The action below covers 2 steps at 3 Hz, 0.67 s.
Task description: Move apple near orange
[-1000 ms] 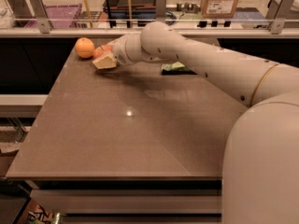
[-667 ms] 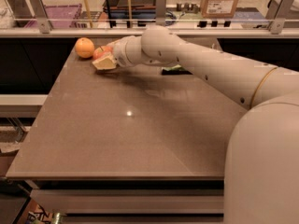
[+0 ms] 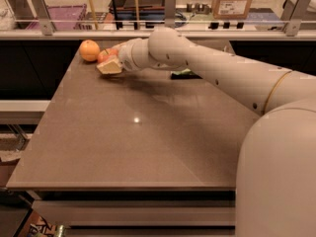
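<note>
The orange (image 3: pixel 89 50) sits at the far left corner of the brown table (image 3: pixel 148 142). The red apple (image 3: pixel 105 55) is just to its right, close to it or touching, and partly covered by my gripper (image 3: pixel 109 63). The gripper reaches in from the right and is opening around the apple, low over the table surface. One cream finger (image 3: pixel 110 67) shows in front of the apple; the other is hidden behind it. My white arm (image 3: pixel 222 75) stretches across the table's right half.
A small dark green object (image 3: pixel 183 74) lies on the table behind my arm. A railing with glass panels (image 3: pixel 168 26) runs along the table's far edge, with shelves and a cardboard box (image 3: pixel 233 1) beyond.
My gripper at the apple has opened partway. The orange has not moved.
</note>
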### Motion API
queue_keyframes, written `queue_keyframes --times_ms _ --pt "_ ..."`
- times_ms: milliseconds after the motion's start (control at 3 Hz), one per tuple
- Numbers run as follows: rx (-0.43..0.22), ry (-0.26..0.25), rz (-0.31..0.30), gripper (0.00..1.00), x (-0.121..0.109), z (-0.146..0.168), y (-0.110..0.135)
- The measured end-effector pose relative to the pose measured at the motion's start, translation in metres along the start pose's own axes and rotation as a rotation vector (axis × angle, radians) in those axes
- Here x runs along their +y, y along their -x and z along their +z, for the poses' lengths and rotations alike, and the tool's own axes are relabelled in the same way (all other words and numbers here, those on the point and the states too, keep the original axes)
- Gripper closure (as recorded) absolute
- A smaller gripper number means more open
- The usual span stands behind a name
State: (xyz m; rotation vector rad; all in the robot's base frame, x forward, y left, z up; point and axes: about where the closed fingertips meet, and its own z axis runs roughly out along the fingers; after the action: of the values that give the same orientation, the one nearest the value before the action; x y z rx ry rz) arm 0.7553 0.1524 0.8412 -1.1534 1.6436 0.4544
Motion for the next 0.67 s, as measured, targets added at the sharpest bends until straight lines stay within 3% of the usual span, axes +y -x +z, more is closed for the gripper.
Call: queue_keyframes --times_ms 667 --pt "0.0 0.003 0.0 0.12 0.0017 0.0016 0.0002"
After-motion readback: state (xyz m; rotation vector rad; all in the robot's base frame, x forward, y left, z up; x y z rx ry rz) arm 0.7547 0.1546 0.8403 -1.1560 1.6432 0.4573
